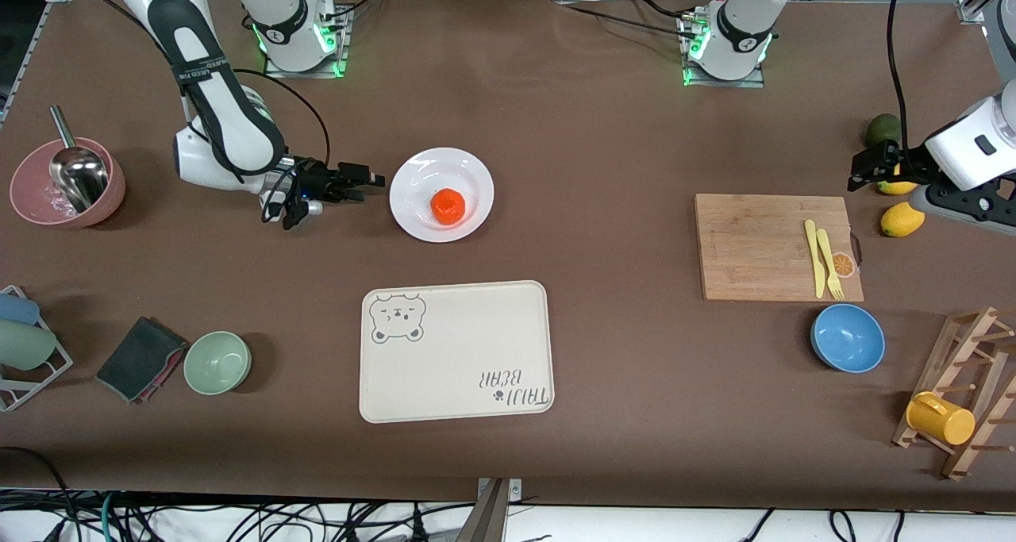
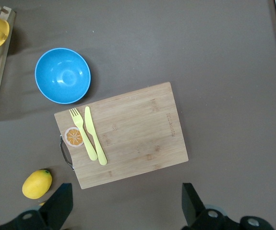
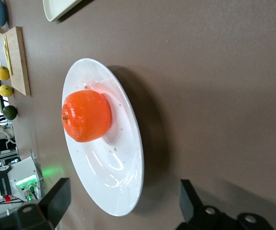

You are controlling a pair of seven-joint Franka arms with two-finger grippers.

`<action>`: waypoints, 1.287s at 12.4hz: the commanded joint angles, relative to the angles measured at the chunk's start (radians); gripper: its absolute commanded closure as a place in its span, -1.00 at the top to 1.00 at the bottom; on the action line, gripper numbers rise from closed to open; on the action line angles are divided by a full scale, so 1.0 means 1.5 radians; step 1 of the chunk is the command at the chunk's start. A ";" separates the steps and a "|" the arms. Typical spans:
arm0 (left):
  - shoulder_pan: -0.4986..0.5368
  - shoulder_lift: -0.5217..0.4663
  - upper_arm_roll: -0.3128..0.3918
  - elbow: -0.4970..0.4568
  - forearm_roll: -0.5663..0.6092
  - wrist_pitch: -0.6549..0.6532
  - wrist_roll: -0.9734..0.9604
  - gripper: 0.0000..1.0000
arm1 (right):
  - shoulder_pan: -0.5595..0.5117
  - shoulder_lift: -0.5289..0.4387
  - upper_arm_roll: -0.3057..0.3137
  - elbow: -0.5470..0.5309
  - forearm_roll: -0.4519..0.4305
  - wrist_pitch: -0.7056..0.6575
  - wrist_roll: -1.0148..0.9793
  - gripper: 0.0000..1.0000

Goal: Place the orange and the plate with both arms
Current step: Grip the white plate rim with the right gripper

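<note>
- Presently the orange (image 1: 448, 206) sits on the plate (image 1: 413, 178), slightly nearer the front camera than the plate's centre; its dimpled skin and small stem mark show in the right wrist view (image 3: 86, 116).
- Plate: white, shallow, flat on the brown table (image 1: 603, 129), farther from the front camera than the cream tray (image 1: 476, 344) and clear of it.
- Right gripper (image 1: 367, 188): low over the table, just beside the plate rim on the side toward the right arm's end, not touching it. Fingers (image 3: 56, 197) stand wide apart and hold nothing.
- Left gripper (image 1: 859, 173): up over the left arm's end of the table, above the lemons (image 1: 902, 219) and the dark green fruit (image 1: 883, 129). Fingers (image 2: 60, 205) spread wide, empty.
- Cutting board (image 1: 774, 244): well apart from the plate, toward the left arm's end; a yellow fork (image 1: 830, 266) and yellow knife (image 1: 814, 256) lie side by side on it next to a printed orange-slice picture (image 1: 843, 265).
- Blue bowl (image 1: 848, 337): nearer the front camera than the board, just beside it.
- Toward the right arm's end: a pink bowl (image 1: 32, 209) holding a metal scoop (image 1: 75, 169), a pale green bowl (image 1: 217, 362), and a folded dark cloth (image 1: 139, 359) beside it.
- Wooden rack (image 1: 964, 391) with a yellow mug (image 1: 940, 419) stands near the blue bowl, at the table's corner.
</note>
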 commanded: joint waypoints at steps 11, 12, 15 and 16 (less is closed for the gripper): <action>0.013 0.007 -0.004 -0.005 0.009 0.007 0.020 1.00 | 0.054 0.058 0.010 0.008 0.177 0.052 -0.107 0.32; 0.014 0.007 -0.004 -0.005 0.009 0.007 0.020 1.00 | 0.055 0.059 0.010 0.008 0.177 0.053 -0.107 0.24; 0.015 0.007 -0.004 -0.005 0.009 0.007 0.020 1.00 | 0.054 0.069 0.010 0.009 0.177 0.052 -0.109 -0.14; 0.014 0.007 -0.004 -0.005 0.009 0.007 0.020 1.00 | 0.054 0.070 0.010 0.010 0.177 0.052 -0.117 -0.26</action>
